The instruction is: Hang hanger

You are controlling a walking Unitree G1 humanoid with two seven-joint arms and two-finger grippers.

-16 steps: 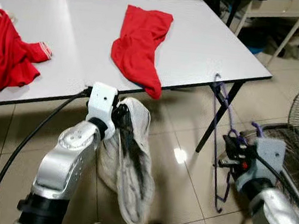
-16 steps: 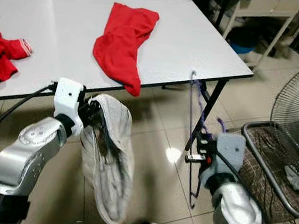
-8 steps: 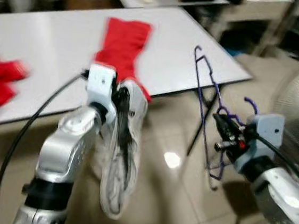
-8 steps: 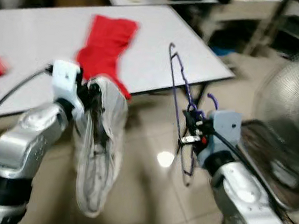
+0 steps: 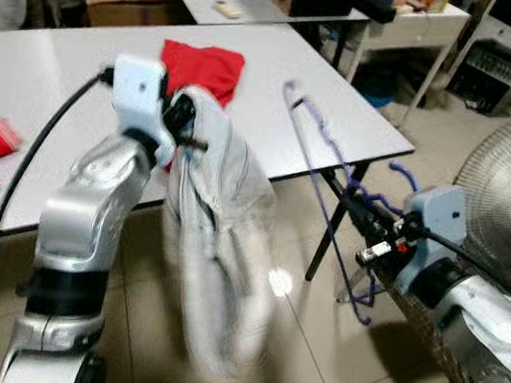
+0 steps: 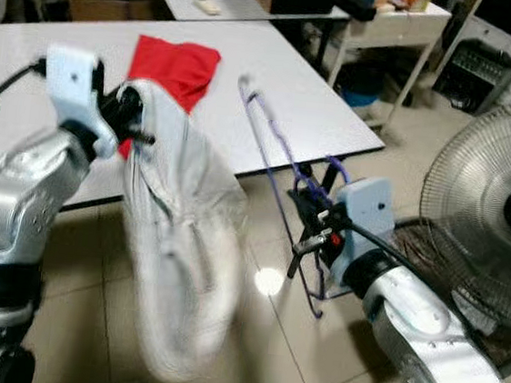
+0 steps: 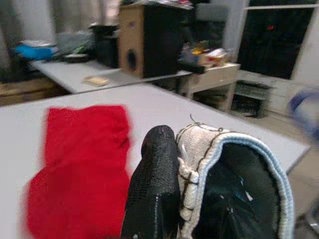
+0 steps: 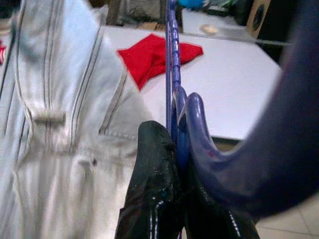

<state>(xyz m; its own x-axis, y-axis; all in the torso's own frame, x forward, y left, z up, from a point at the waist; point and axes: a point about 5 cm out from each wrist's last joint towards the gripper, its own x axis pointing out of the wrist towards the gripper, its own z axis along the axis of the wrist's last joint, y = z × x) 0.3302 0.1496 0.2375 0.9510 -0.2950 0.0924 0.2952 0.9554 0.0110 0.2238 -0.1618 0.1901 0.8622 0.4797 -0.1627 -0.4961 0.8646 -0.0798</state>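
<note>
From the left eye, the white table is the anchor. The left gripper is raised in front of its near edge, fingers clamped on the top of a pale grey garment that hangs in a long drape toward the tiled floor, its lower part blurred. Off the table's near right corner, the right gripper is closed on a purple hanger. The hanger's long axis slants up and away from that gripper toward the table's edge, with the garment just to its left but apart from it. A red cloth lies on the table behind the left gripper.

The right eye gives the same layout: the hanger rises from the right gripper toward the table edge, and a standing fan sits beyond the table's right corner, behind the right arm.

The left wrist view looks along one black finger pressed against the garment's rolled hem, with the red cloth on the table beyond.

The right wrist view shows a black finger squeezed against the hanger's purple wire, which runs straight ahead toward the table; the garment hangs close beside the wire — near, not touching.

My reading: the coming move turns on that gap — the hanger's free end has to meet the garment's held opening, with the right arm carrying it across.
</note>
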